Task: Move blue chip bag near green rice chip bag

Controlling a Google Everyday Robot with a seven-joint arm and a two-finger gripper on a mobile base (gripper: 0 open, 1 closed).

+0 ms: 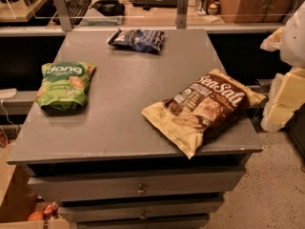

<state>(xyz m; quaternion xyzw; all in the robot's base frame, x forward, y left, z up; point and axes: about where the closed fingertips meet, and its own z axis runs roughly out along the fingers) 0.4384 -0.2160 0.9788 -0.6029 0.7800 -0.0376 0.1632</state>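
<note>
The blue chip bag, small, dark navy and crinkly, lies flat at the far middle of the grey table top. The green rice chip bag, bright green with white "dang" lettering, lies at the left side of the table, well apart from the blue bag. My gripper shows only as pale cream arm parts at the right edge of the view, beyond the table's right side and far from both bags. It holds nothing that I can see.
A large brown-and-cream "SeaSalt" bag lies at the right front of the table, overhanging the corner. Drawers sit below the top. Behind the table a desk holds a keyboard and headphones.
</note>
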